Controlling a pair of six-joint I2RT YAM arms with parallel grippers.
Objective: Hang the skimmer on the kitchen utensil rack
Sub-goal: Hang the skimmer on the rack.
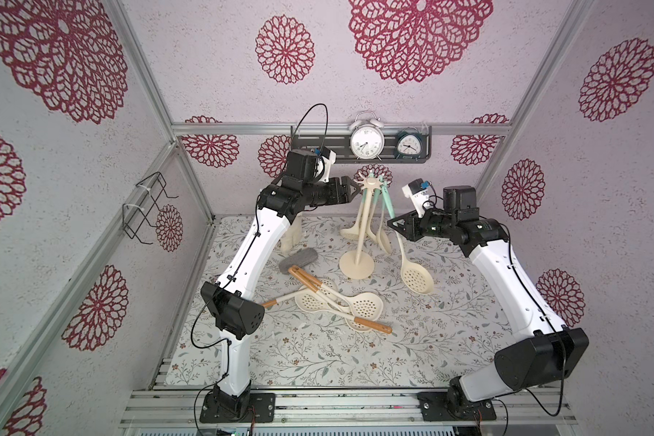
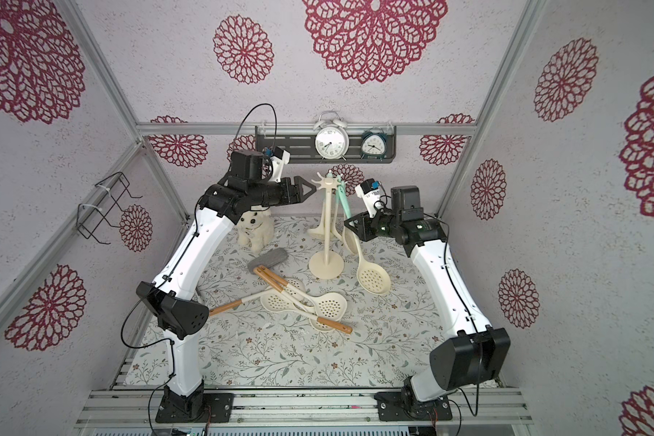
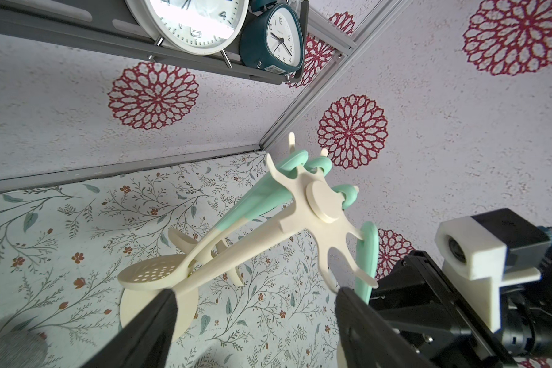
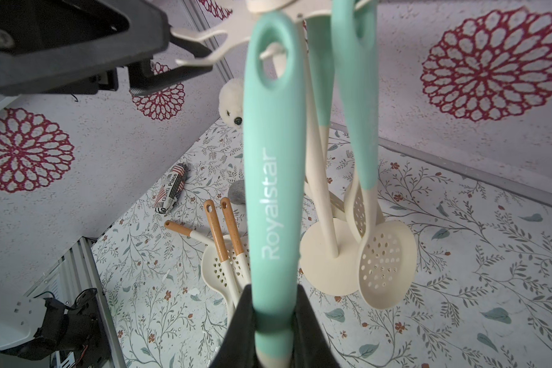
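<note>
Skimmer [image 1: 416, 280], cream perforated bowl, mint handle lettered Royalstar; hangs bowl-down and slightly tilted, just beside the kitchen utensil rack [image 1: 362, 230] on the right arm's side; bowl low, near the rack's round base; whether it clears the floral mat [image 1: 431, 339] cannot be told.

Right gripper [image 4: 273, 306]: clenched on the skimmer's handle at the lower end of the mint section, one finger on either side; handle rises from the jaws to the rack's star crown [image 3: 324, 204]; eyelet at the handle's top sits at crown height, with a cream hook tip showing through it in the right wrist view.

Left gripper [image 1: 357, 190]: released, jaws spread wide, holding nothing; level with the crown, on the side opposite the skimmer; one hook arm lies between its fingers [image 4: 172, 75]; contact with that hook cannot be told.

Rack, further: upright on the mat; other mint-handled utensils [image 4: 354, 127] hang from some of its remaining hooks.

Loose items: heap of wooden-handled skimmers [image 1: 340, 302] flat on the mat in front of the rack, well apart from both grippers; white plush toy [image 2: 253, 230] behind the left arm.

Wall shelf: white twin-bell alarm clock [image 1: 366, 141]; teal clock [image 1: 408, 145] beside it.
</note>
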